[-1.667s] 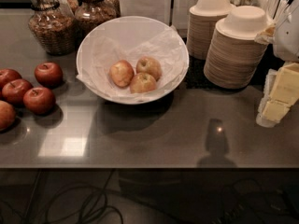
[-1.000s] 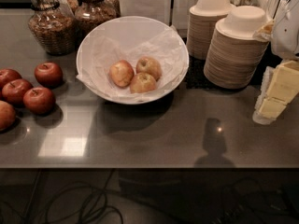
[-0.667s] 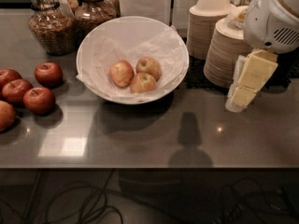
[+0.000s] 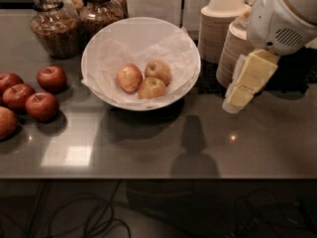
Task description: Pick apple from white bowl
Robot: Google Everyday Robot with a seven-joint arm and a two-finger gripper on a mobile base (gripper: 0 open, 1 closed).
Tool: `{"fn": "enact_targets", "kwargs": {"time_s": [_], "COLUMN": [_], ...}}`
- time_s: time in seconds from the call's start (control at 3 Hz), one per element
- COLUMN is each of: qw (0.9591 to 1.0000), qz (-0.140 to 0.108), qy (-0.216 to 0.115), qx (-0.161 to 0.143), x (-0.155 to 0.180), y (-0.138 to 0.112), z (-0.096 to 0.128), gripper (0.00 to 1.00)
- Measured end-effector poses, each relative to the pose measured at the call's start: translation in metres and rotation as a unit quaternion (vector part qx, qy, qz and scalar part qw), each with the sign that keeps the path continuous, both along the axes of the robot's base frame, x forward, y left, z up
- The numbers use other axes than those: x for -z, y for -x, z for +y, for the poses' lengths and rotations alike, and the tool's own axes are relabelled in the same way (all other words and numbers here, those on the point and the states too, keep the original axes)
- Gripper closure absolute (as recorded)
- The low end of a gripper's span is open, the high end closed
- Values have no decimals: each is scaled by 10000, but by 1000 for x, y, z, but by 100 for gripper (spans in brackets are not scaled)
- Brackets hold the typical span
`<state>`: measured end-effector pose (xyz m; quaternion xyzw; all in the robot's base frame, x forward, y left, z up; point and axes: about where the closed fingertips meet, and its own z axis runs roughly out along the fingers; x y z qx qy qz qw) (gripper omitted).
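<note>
Pale oval apple [image 4: 129, 78] sits in paper-lined white bowl [image 4: 141, 31], gripper [image 4: 235, 99] rightward.

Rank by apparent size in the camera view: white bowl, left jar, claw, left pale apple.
White bowl
Left jar and claw: unsure, the claw hangs right of the bowl, likely nearer the camera
Left pale apple

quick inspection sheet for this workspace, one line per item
surface: dark glossy counter, reflecting light.
job's things: white bowl, paper-lined, holds three pale apples clustered together.
clutter: dark red apples loose at left; glass jars behind them; stacked paper bowls at right.
gripper: gripper hangs right of the white bowl, in front of the stacks, above the counter, apart from the pale apples.
cables: dark cables below the counter's front edge.
surroundings: white panels behind the bowl.
</note>
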<state>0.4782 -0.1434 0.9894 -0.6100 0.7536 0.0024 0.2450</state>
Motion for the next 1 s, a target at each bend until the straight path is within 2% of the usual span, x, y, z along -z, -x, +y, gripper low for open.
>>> {"fn": "enact_targets", "kwargs": {"time_s": [0.33, 0.67, 1.0], "qw": [9978, 9928, 9899], "qz": [-192, -354, -415], "qy": [-620, -1126, -1317], "qx": [-116, -200, -332], "x": [-3, -11, -15], "y": [-28, -53, -72], "z": [43, 75, 104], "gripper": [0, 0, 0]}}
